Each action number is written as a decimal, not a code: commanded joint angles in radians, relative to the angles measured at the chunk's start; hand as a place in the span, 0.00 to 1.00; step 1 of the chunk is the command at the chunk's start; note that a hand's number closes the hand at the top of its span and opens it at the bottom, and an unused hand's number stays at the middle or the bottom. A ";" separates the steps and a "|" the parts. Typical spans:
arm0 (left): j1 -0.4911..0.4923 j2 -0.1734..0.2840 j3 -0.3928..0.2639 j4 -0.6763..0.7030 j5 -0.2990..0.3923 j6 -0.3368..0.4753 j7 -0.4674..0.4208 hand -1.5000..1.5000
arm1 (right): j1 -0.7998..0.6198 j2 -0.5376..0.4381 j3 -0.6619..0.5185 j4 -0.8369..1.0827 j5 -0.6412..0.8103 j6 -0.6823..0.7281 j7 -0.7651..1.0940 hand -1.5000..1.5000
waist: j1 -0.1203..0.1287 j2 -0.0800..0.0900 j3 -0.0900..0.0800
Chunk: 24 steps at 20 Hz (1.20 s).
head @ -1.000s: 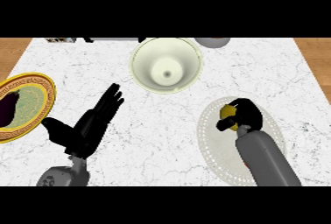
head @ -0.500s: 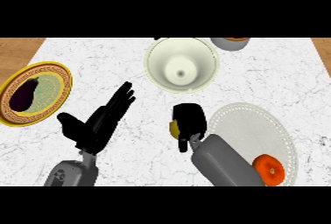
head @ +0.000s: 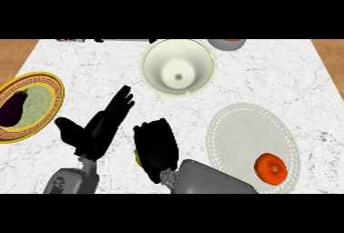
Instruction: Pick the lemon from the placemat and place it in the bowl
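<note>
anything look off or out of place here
Nothing spilled or damaged. The bowl is upright and empty. The right hand is curled round the lemon, off the placemat. An orange fruit sits on the placemat.

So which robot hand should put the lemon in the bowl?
The right robot hand, I think. Its fingers are curled round the yellow lemon, which barely peeks out, and the round cream bowl lies just ahead of it. The left robot hand is open and holds nothing.
</note>
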State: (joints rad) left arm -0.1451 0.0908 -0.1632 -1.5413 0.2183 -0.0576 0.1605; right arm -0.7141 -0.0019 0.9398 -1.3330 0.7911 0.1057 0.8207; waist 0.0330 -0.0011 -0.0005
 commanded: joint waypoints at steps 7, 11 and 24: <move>0.042 0.006 0.015 -0.008 -0.016 -0.001 -0.028 0.50 | -0.198 0.002 -0.112 -0.388 0.023 0.162 0.256 1.00 | -0.030 -0.004 0.000; -0.030 0.000 0.039 0.009 0.001 0.001 0.022 0.50 | -0.239 0.002 -0.189 -0.422 0.008 0.210 0.273 1.00 | -0.032 -0.002 0.000; 0.025 0.020 0.052 -0.059 0.010 -0.037 0.036 0.50 | -0.366 -0.023 -0.478 -0.041 0.020 0.024 -0.043 1.00 | -0.020 0.003 0.000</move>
State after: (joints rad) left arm -0.1257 0.0831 -0.1325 -1.5795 0.2068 -0.0637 0.1799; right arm -1.0630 -0.0125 0.5603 -1.4748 0.8127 0.1740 0.8800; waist 0.0112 0.0009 -0.0005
